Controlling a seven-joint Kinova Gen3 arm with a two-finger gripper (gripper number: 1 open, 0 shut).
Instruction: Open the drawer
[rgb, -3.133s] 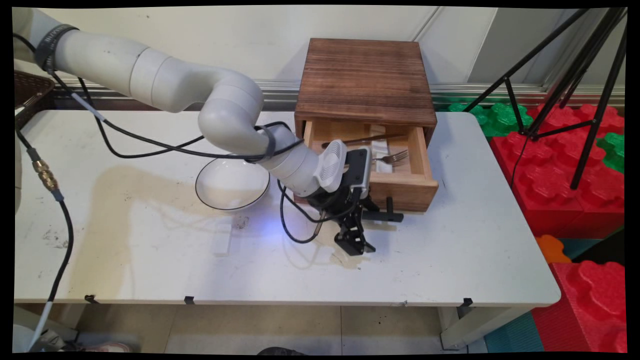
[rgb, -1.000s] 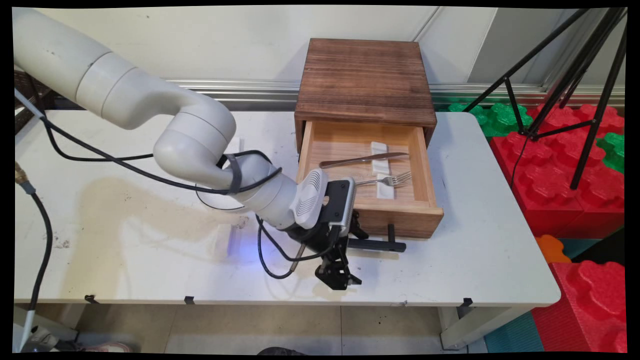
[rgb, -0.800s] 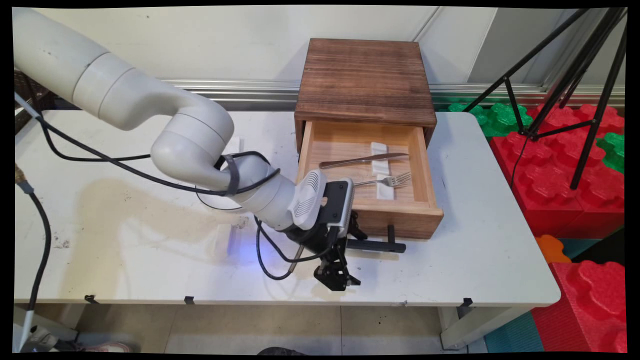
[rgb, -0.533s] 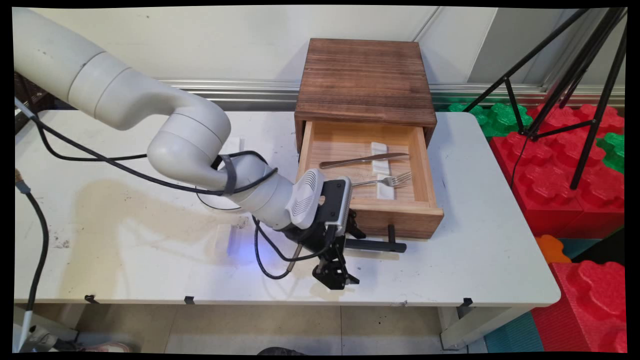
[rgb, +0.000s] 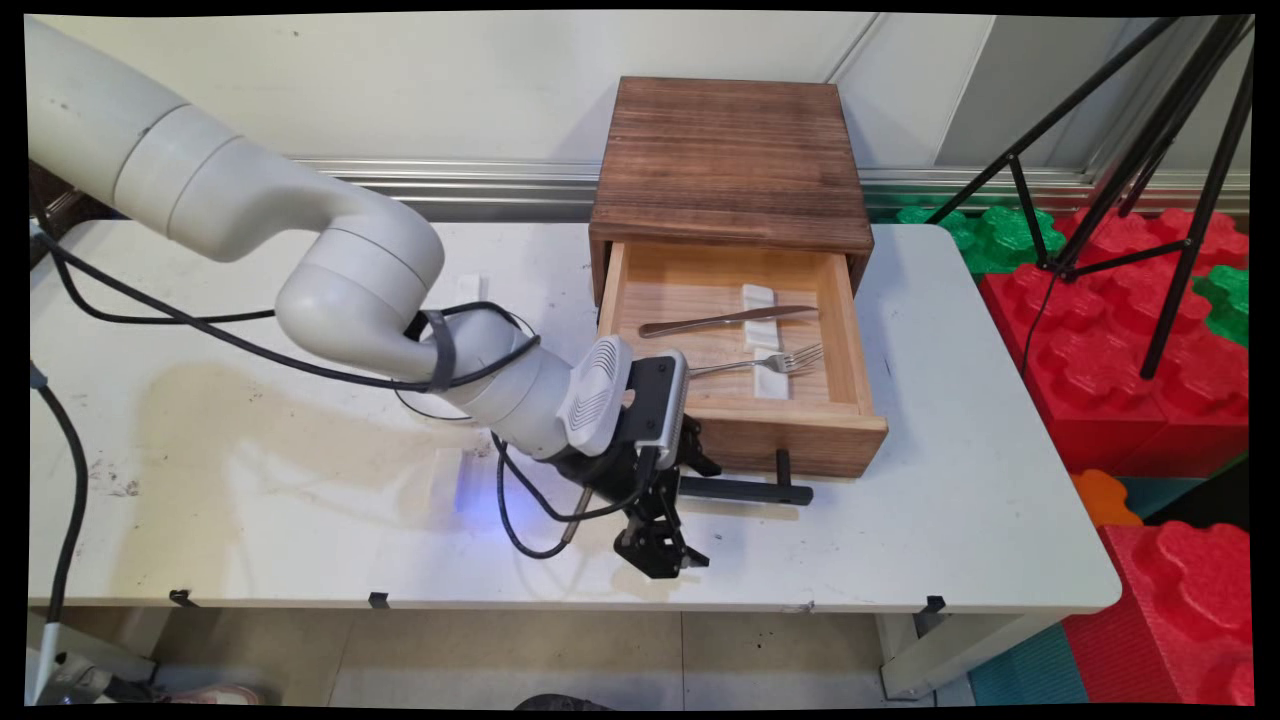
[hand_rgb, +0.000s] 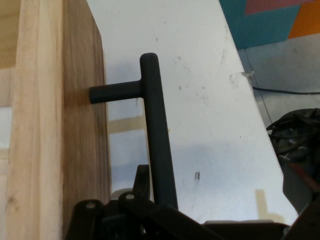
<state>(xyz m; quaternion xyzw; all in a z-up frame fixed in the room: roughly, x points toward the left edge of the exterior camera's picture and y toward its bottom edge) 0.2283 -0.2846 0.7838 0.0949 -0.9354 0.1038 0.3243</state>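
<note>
A dark wooden box (rgb: 730, 160) stands at the table's back with its light wooden drawer (rgb: 800, 440) pulled far out. Inside lie a knife (rgb: 725, 320) and a fork (rgb: 770, 360) across white rests (rgb: 760, 298). My gripper (rgb: 680, 505) is open at the left end of the drawer's black bar handle (rgb: 745, 490). In the hand view the handle (hand_rgb: 155, 135) runs up the middle, away from the gripper (hand_rgb: 215, 200). One finger (hand_rgb: 142, 182) sits between the bar and the drawer front (hand_rgb: 82, 125). The other finger stands well off to the right.
A white bowl (rgb: 430, 408) with a dark rim shows only as a sliver behind the forearm. Black cables (rgb: 530, 530) hang from the wrist onto the table (rgb: 950, 450). Red and green foam blocks (rgb: 1150, 330) and a black tripod (rgb: 1180, 200) stand to the right.
The drawer came much further out between the earliest frame and one second ago, and has stayed put since. In the last second the hand has slid slightly left along the handle.
</note>
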